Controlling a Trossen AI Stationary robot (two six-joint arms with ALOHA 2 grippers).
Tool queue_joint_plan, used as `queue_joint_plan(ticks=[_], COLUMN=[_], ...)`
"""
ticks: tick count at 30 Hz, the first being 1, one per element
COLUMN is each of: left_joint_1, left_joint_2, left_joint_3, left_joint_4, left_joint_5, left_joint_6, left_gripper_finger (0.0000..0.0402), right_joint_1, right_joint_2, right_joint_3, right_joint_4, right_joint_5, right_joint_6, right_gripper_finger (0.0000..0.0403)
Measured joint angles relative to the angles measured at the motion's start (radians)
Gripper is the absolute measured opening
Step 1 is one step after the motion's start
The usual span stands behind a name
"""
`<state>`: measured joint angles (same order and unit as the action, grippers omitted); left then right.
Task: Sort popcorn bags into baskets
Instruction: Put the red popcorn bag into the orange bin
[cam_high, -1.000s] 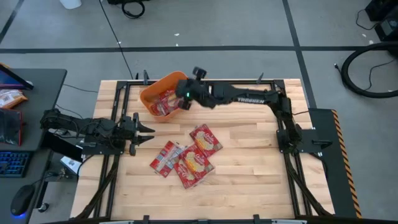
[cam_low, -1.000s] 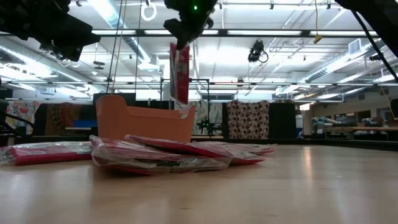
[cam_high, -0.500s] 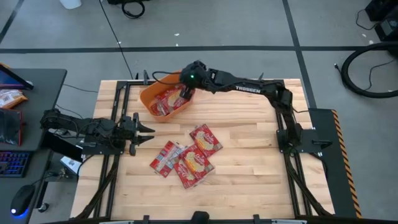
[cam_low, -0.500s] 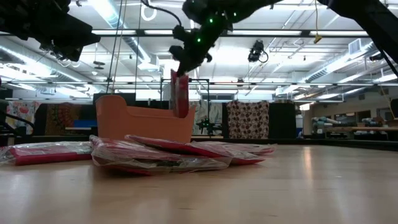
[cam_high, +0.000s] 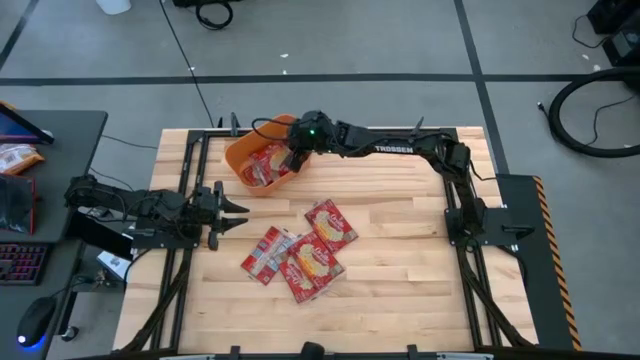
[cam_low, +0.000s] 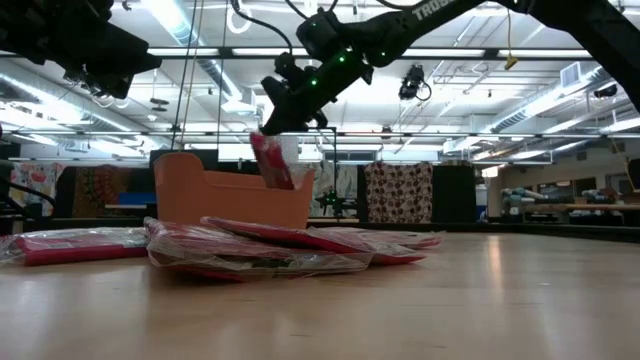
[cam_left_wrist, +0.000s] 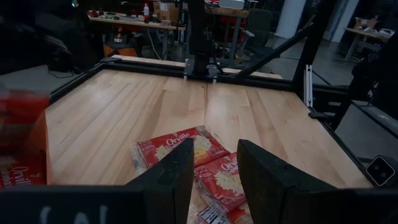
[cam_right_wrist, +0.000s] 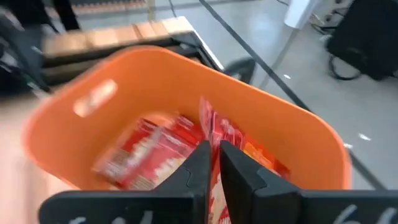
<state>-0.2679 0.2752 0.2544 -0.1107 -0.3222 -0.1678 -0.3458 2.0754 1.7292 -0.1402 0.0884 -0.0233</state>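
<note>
The orange tub (cam_high: 238, 153) stands at the table's far side, left of centre, with red popcorn packets (cam_high: 262, 166) lying inside it. My right gripper (cam_high: 297, 158) hangs over the tub's right part, shut on one more red packet (cam_low: 273, 165) whose lower end dips behind the tub's wall (cam_low: 210, 198). Three packets (cam_high: 301, 254) lie flat in an overlapping heap on the middle of the table. My left gripper (cam_high: 238, 213) waits open at the table's left side, pointing toward that heap (cam_left_wrist: 178, 147). My right gripper pinches the red packet by its upper edge (cam_right_wrist: 213, 132) between the two fingers, coming from above and slanting from the table's right. The packet hangs tilted below the fingers, its lower part inside the tub; whether it touches the packets beneath, I cannot tell.
Black frame rails (cam_high: 190, 170) run along the table's left and right sides. A further red packet (cam_low: 70, 245) shows at the low view's left. Bare wood (cam_high: 400, 230) lies right of the heap. A desk with a keyboard (cam_high: 20, 262) stands beyond the left edge.
My right gripper has come down over the tub and tipped, its arm stretching further toward the far-left. The packet, which hung upright well above the tub's rim, has been lowered into the tub and now hangs tilted.
</note>
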Motion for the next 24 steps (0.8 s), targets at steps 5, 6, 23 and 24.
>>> queue_joint_plan(ticks=[5, 6, 23, 24], left_joint_1=[0.0, 0.0, 0.0, 0.0], left_joint_2=[0.0, 0.0, 0.0, 0.0], left_joint_3=[0.0, 0.0, 0.0, 0.0], left_joint_4=[-0.015, -0.026, -0.033, -0.03], left_joint_5=[0.0, 0.0, 0.0, 0.0], left_joint_6=[0.002, 0.0, -0.005, -0.005], left_gripper_finger=[0.0128, 0.0128, 0.0128, 0.0128], right_joint_1=[0.004, 0.008, 0.257, 0.272], right_joint_2=[0.0, 0.0, -0.003, -0.003], right_joint_3=[-0.015, -0.015, 0.023, 0.023], right_joint_4=[0.053, 0.043, -0.467, -0.498], right_joint_5=[-0.116, -0.125, 0.003, 0.01], right_joint_6=[0.071, 0.079, 0.02, 0.028], right_gripper_finger=[0.0056, 0.0058, 0.007, 0.0073])
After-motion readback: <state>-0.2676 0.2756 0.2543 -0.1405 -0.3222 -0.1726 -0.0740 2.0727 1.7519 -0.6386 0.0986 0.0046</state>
